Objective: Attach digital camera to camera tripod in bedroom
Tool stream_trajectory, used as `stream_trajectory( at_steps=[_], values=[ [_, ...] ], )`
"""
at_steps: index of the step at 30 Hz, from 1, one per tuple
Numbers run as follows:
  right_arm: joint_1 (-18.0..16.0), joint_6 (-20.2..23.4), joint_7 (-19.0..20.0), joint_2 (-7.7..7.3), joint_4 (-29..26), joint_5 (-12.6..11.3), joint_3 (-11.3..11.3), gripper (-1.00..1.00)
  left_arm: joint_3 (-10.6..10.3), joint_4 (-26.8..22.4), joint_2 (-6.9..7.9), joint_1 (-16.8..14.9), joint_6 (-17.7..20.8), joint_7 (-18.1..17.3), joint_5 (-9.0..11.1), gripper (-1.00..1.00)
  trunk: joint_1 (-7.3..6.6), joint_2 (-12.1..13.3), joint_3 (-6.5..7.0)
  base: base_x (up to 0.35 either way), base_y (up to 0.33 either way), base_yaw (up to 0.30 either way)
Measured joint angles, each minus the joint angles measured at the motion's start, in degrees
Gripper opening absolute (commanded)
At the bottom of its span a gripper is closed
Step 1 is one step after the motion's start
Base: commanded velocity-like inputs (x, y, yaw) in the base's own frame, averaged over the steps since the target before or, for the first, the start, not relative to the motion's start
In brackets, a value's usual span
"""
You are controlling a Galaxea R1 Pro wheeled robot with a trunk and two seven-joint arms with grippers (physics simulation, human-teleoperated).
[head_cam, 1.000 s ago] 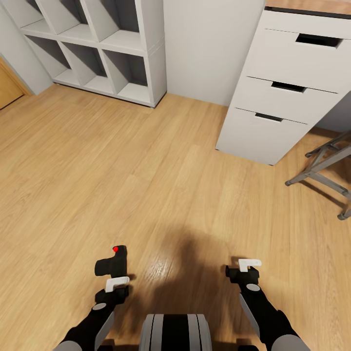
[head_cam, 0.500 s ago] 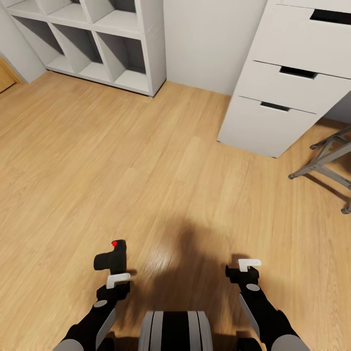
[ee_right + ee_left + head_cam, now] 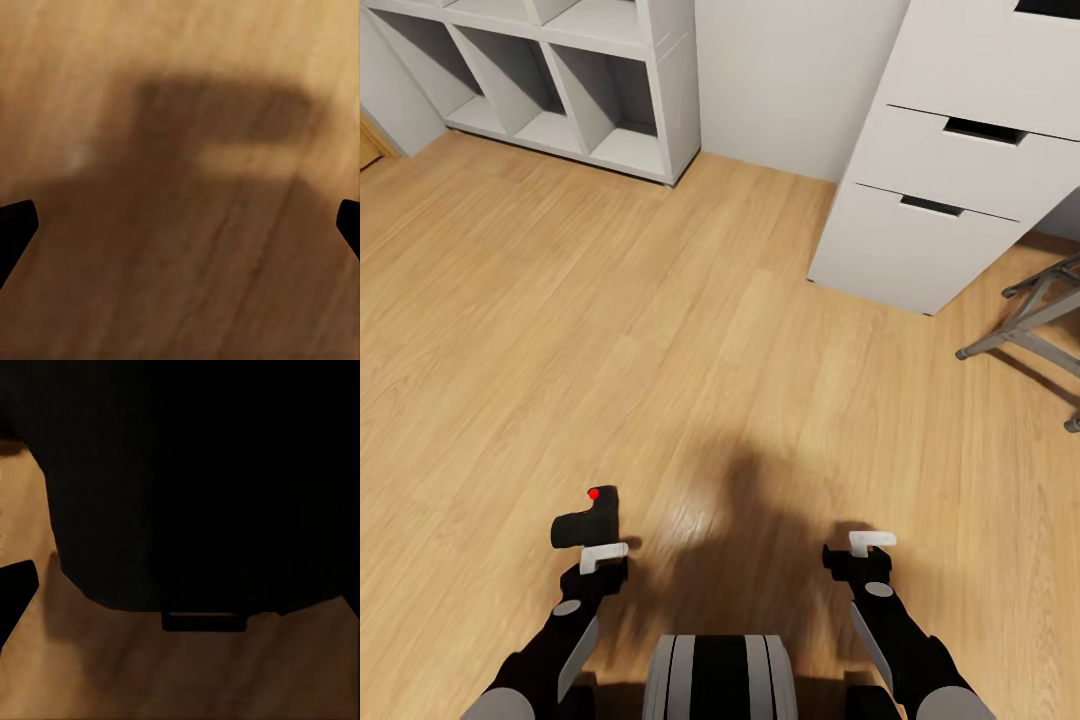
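left claw [image 3: 600,545] clamps the small matte-black, red-buttoned digital camera [image 3: 584,520] ahead, likely for carrying; right claw [image 3: 868,547] spread, empty, free.

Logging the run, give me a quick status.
Left gripper shut on digital camera. Right gripper open, empty. Wood floor ahead, drawer cabinet beyond.

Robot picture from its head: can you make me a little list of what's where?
left gripper: shut on the small matte-black digital camera with a red button
right gripper: jaws open, holding nothing
floor: light wood planks
ahead left: grey-white cubby shelf
ahead right: white drawer chest
far right: low grey metal folding frame
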Motion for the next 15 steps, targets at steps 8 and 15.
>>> stream_trajectory(
  at_steps=[8, 15],
  values=[
    [0.0, -0.01, 0.0, -0.02, 0.0, -0.01, 0.0, 1.0, -0.01, -1.79, -0.01, 0.0, 0.0, 0.01, -0.03, 1.0, 0.0, 0.0, 0.0, 0.0, 0.0, 0.0],
    [0.0, 0.01, 0.0, -0.06, 0.0, 0.02, 0.0, 1.0, -0.01, -3.29, -0.02, 0.0, -0.06, 0.37, -0.08, 1.0, 0.0, 0.0, 0.0, 0.0, 0.0, 0.0]
  ],
)
